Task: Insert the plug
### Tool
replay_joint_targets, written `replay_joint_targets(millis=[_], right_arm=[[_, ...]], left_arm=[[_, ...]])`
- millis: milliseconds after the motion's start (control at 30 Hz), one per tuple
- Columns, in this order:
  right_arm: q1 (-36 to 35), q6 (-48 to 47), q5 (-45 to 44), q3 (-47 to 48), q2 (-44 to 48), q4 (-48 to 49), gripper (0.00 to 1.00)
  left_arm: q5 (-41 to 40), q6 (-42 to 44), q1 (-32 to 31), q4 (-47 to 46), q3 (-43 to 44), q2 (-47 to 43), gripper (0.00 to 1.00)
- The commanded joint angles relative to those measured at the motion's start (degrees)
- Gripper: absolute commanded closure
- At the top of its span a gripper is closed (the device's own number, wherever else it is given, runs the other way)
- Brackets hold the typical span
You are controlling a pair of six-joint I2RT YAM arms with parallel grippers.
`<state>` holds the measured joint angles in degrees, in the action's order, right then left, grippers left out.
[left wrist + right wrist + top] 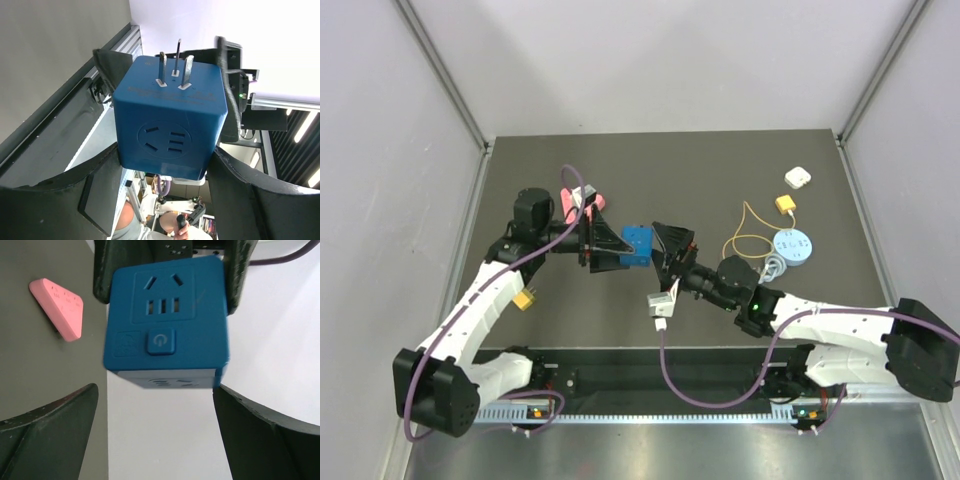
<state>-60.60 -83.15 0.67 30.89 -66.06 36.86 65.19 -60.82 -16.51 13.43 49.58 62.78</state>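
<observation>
Clamping the blue cube (639,244), the left gripper (622,247) holds it; just beside the cube the right gripper (663,247) gapes empty; the plugs lie well apart from it.

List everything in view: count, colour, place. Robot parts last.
cube: one, blue, held between the left fingers, mid-table
pink block: one, pink, on the table behind the left fingers
plug: two, yellow, one far right, near the white block, one beside the left arm
wire: one, yellow-orange, looping from the far-right plug toward the disc
white block: one, white, far right, behind the far-right plug
disc: one, light blue, right side, nearer than the far-right plug
cord: one, grey, bunched at the disc's near side
table: one, dark grey, under everything
left fingers: two, black, shut on the cube
right fingers: two, black, open, empty, facing the cube
</observation>
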Motion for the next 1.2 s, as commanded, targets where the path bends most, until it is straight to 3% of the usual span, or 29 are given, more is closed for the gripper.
replay_joint_targets(millis=[0, 200, 400, 500, 600, 633, 800, 833, 900, 933, 1000, 1033, 1100, 1167], right_arm=[[-1.45, -1.13, 2.24, 3.56, 0.58, 4.88, 0.03], [-1.72, -1.04, 1.36, 1.36, 1.99, 5.59, 0.0], [-2.68, -2.71, 1.79, 0.22, 2.61, 3.48, 0.04], [-2.77, -1.67, 2.67, -0.05, 2.0, 4.27, 0.1], [-2.77, -1.31, 3.37, -0.57, 0.24, 7.42, 0.23], [-2.77, -0.87, 3.72, -0.57, -0.2, 8.22, 0.32], [-2.77, -0.08, 5.4, -1.45, -1.7, 12.26, 0.51], [-2.94, -0.16, 5.57, -1.45, -1.79, 12.7, 0.64], [-3.03, -0.69, 5.75, -1.63, -1.7, 13.93, 0.79], [-3.47, -0.43, 5.58, -1.54, -1.44, 14.2, 0.92], [-3.65, 2.8, 4.96, -1.28, -0.13, 14.12, 1.0], [-3.65, 5.08, 4.44, -0.75, 0.49, 12.98, 1.0], [-4.09, 11.94, 0.58, 1.96, 1.98, 6.86, 1.0], [-4.09, 14.76, -1.36, 2.42, 2.78, 4.46, 1.0]], left_arm=[[1.17, 2.72, -0.63, 0.01, 0.43, 0.85, 1.0], [0.55, 13.52, -0.63, 11.61, 4.03, 4.01, 1.0], [2.92, 5.3, -0.63, 1.72, 1.31, 2.0, 1.0], [2.84, 5.18, -0.63, 1.42, 0.78, 2.16, 1.0], [3.98, 3.27, -0.63, -0.67, -0.8, 2.52, 1.0], [4.59, 1.6, -0.63, -4.6, -1.41, 2.43, 1.0], [4.86, -1.15, -0.71, -7.02, -1.95, 2.69, 1.0], [4.95, -0.88, -0.71, -6.67, -1.77, 2.87, 1.0], [4.77, 0.17, -0.71, -5.09, -1.16, 3.31, 1.0], [4.42, 0.78, -0.71, -4.39, -0.89, 3.57, 0.93], [2.76, 4.71, -0.54, 0.42, 1.47, 4.62, 0.67], [2.06, 6.48, -0.54, 2.02, 2.7, 5.06, 0.41], [-1.88, 12.98, -0.45, 9.02, 7.97, 6.64, 0.09], [-3.4, 16.41, -0.45, 11.78, 13.05, 7.96, 0.02]])
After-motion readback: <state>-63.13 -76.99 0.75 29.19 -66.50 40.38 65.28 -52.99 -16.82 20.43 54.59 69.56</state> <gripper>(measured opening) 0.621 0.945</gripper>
